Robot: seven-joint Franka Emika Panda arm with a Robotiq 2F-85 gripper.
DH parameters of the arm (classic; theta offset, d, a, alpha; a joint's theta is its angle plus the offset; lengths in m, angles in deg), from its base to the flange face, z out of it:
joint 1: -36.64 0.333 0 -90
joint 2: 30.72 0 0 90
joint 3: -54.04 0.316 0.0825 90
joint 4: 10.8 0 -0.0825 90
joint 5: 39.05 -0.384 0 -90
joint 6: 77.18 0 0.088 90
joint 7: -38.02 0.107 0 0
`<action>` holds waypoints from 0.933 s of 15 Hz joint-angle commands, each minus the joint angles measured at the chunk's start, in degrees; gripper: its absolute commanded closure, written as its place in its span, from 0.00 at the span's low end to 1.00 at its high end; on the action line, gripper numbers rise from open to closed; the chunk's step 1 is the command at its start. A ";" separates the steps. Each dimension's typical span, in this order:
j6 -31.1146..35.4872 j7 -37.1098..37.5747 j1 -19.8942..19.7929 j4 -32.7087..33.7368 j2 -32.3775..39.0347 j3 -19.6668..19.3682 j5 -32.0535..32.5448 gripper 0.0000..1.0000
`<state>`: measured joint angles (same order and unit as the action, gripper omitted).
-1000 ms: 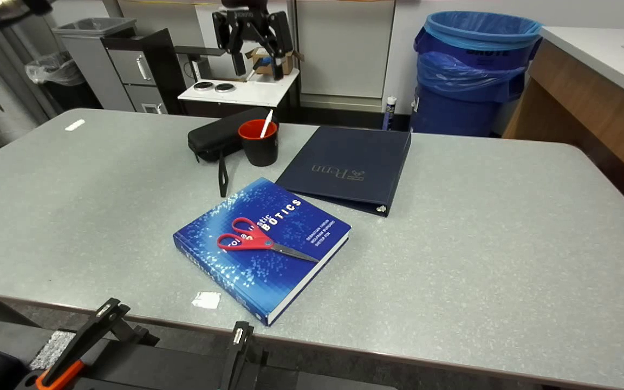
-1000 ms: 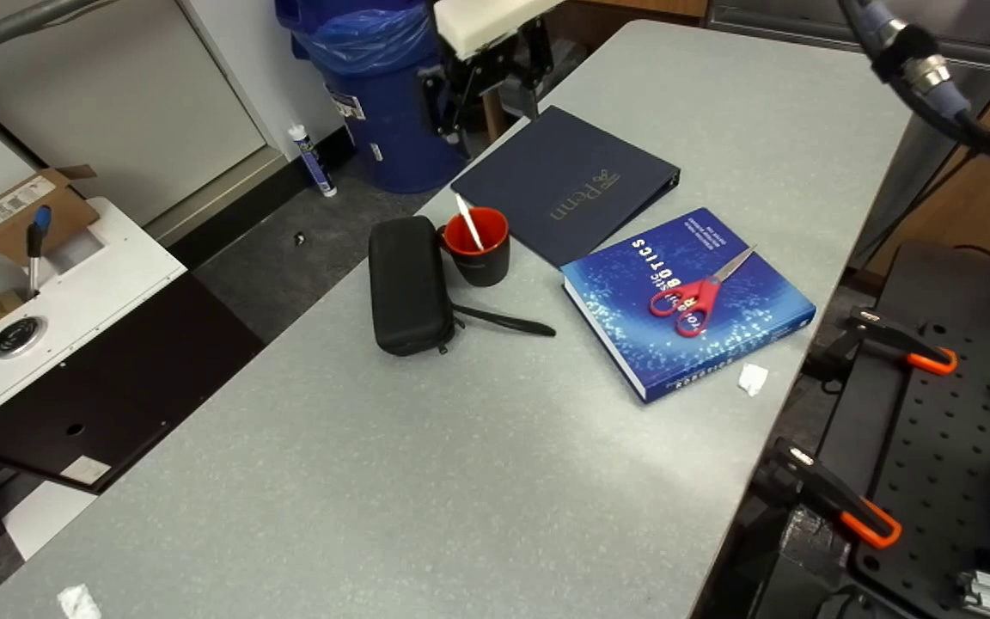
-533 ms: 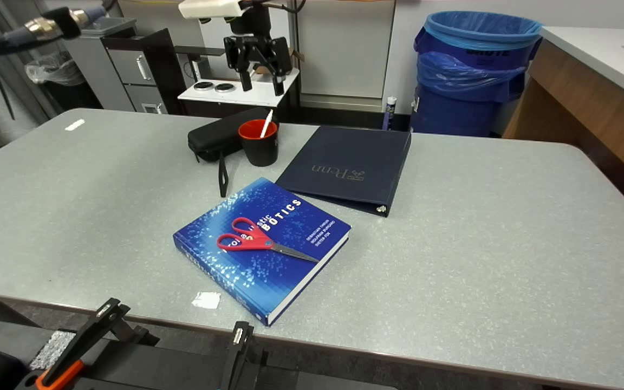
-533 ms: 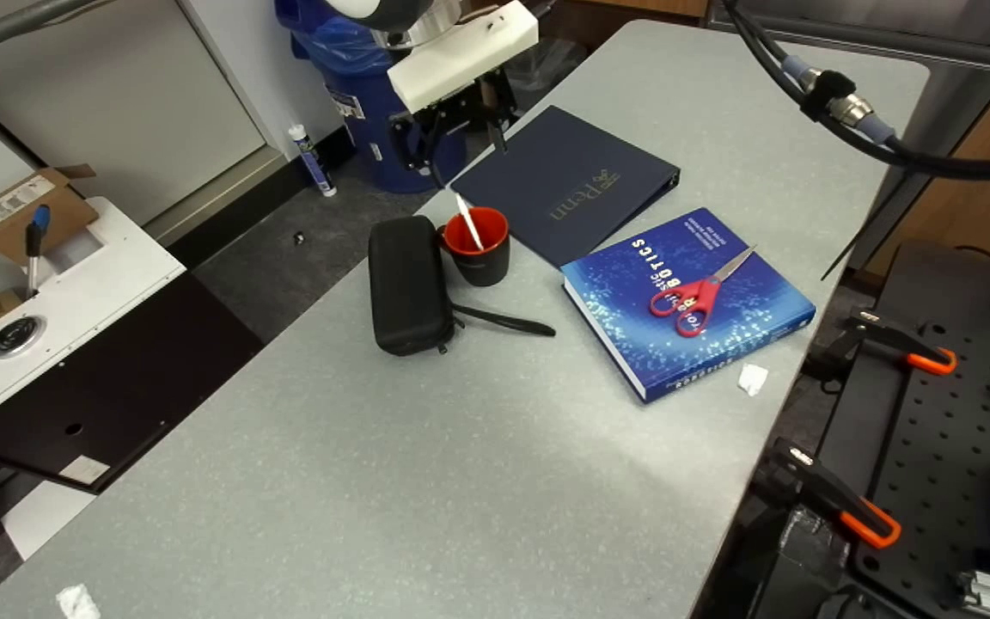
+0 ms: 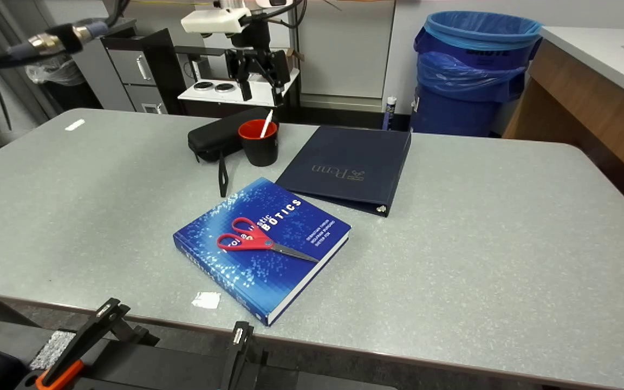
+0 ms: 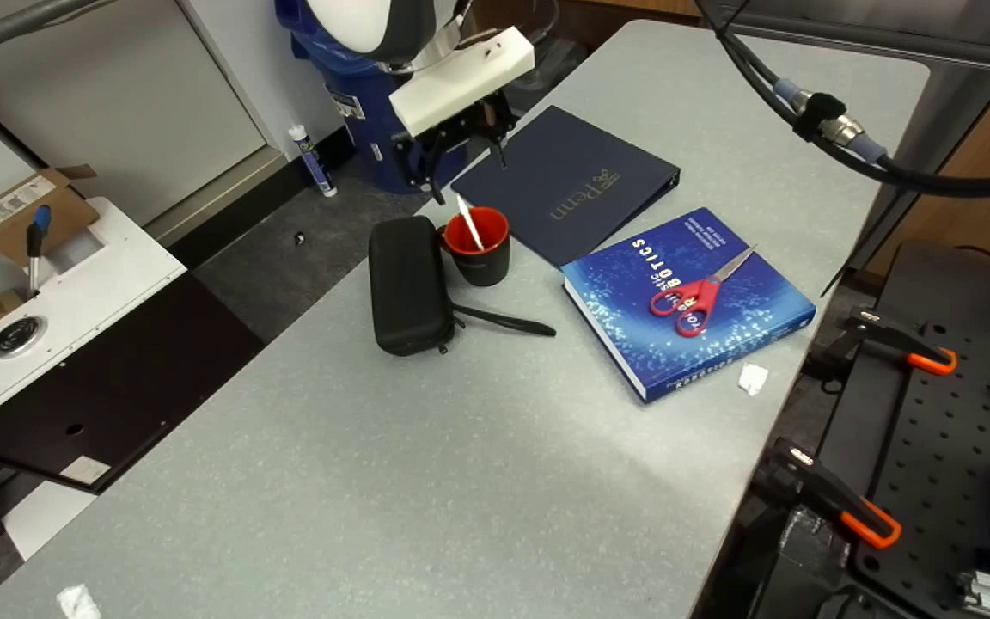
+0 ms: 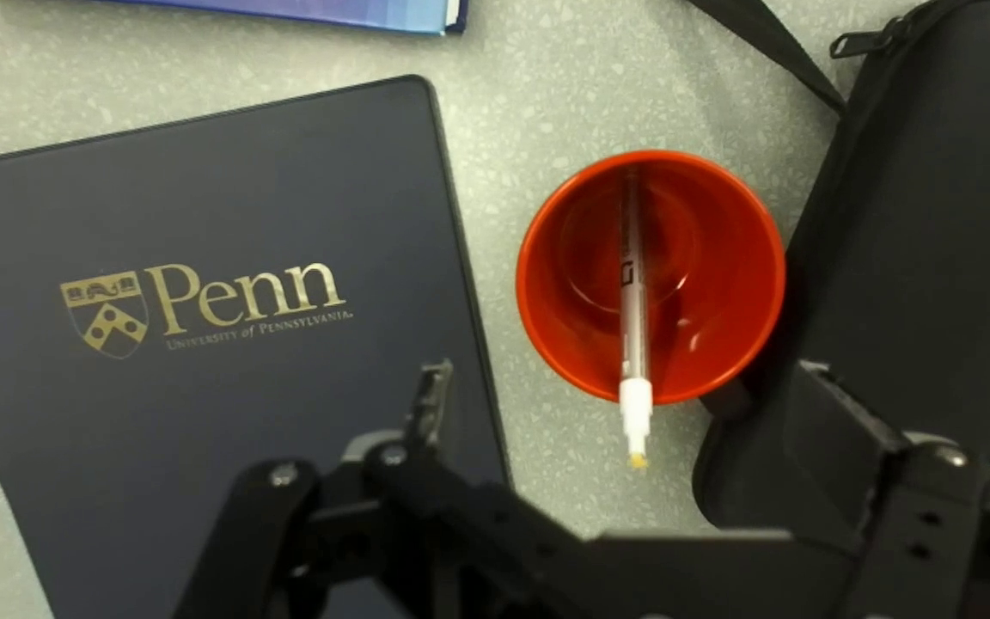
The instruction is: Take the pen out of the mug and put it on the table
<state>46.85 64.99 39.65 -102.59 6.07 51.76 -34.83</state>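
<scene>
pen (image 7: 635,331) rests in mug (image 5: 260,150), scissors (image 5: 261,241) on book (image 5: 271,273).

In the wrist view the dark binder (image 7: 216,378) on the left reads "Penn" in gold, "University of Pennsylvania" beneath, a crest (image 7: 106,314) beside it. In an exterior view the near blue book (image 5: 290,232) shows "stic" and "BOTICS" — red scissors (image 5: 258,241) interrupt the title — plus "Sebastian Thrun, Wolfram Burgard, Dieter Fox". The far-right bin (image 5: 453,111) seems to say "BRUTE".

"Light?"

"Bright. I get a pale sheen on the table (image 6: 632,440) in an exterior view, glints inside the mug (image 7: 740,279) in the wrist view."

"Focus there?"

"I find the lettering (image 7: 246,295) crisp."
</scene>
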 commanded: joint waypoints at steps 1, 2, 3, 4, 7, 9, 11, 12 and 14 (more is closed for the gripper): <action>3.95 3.91 2.51 3.07 4.50 -2.28 -0.41 0.00; 4.53 4.47 2.82 3.55 5.38 -2.52 -0.56 0.00; 5.41 5.32 3.27 3.85 6.22 -2.87 -0.62 0.00; 6.20 5.96 3.75 3.92 6.72 -3.19 -0.57 0.00; 9.57 7.18 4.43 3.66 7.59 -3.90 -0.67 0.00; 12.30 7.99 4.76 2.82 7.37 -4.48 -0.68 0.00; 14.09 8.42 4.79 2.42 7.14 -4.99 -0.73 0.00; 13.92 8.88 5.03 2.79 7.49 -5.37 -0.55 0.00; 12.90 8.77 5.25 2.83 7.61 -5.66 -0.27 0.16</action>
<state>59.40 72.29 43.59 -100.74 12.71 47.61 -34.83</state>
